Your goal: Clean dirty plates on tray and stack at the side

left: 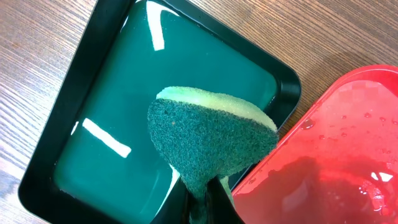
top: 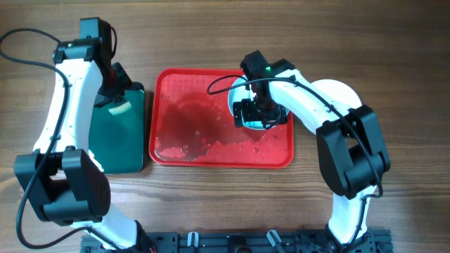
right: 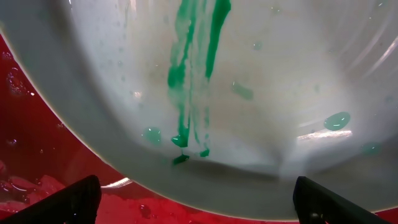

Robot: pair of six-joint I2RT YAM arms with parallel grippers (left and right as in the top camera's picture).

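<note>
Over the right end of the tray (top: 190, 105), the right pincer (top: 254, 116) hangs close above a plate (top: 239, 95). The plate lies inside the tray, against its far right corner. From the right wrist, the pincer's two dark fingertips (right: 81, 199) are spread wide at the lower corners. The plate's near rim curves between and above them. I cannot tell whether they touch it. A teal-green smear (right: 186, 81) runs down the wet white plate, with pale droplets scattered beside it. The red tray floor shines with water, and beads gather along its near side.

Left of the red tray, just beside it, sits a dark green tray (top: 116, 140) with a black rim, both on the wooden surface (top: 211, 204). The left pincer (left: 205, 202) is pressed together, pinching a sponge (left: 211, 140). The sponge's rough green face is toward the wrist camera, with its pale yellow-green foam behind. It hovers above the green tray's right part, near the red tray's edge.
</note>
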